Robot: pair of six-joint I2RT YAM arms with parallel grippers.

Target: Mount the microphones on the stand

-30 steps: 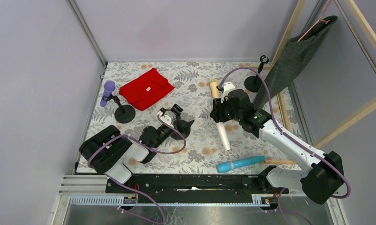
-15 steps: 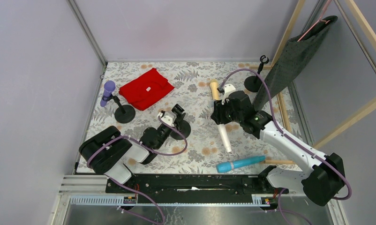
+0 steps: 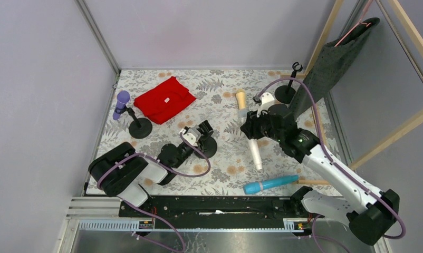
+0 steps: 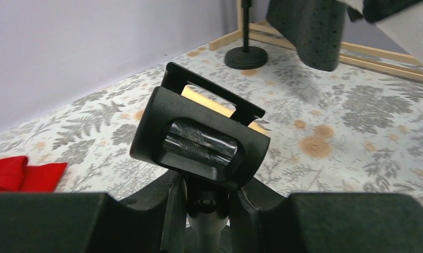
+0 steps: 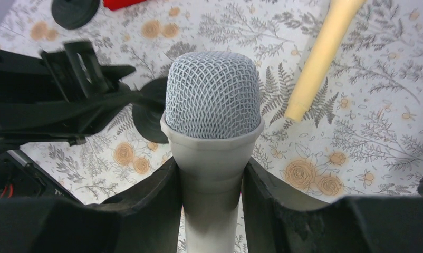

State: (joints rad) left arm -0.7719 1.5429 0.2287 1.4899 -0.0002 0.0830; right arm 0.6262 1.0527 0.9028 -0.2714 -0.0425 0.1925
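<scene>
Much white microphone [image 5: 213, 100] hidden within right tool [image 5: 209, 171], seemingly clamped.

Table cover [image 3: 225, 79]: off-white, grey fern-leaf print, orange roses. Rag [image 3: 164, 99]: red. Mics: purple mic [image 3: 121, 104], cream mic [image 3: 241, 99], blue mic [image 3: 270, 183] light. White mic [image 5: 213, 105]: pale grey mesh head. Left stand [image 3: 140, 128], far stand [image 3: 286, 94], middle stand [image 4: 199, 142]: black. Hanging cloth [image 3: 330, 63]: dark grey, speckled. Hanger [image 3: 358, 26]: pink. Cables [image 3: 299, 84]: purple. Walls [image 3: 209, 31]: pale lilac-grey.
</scene>
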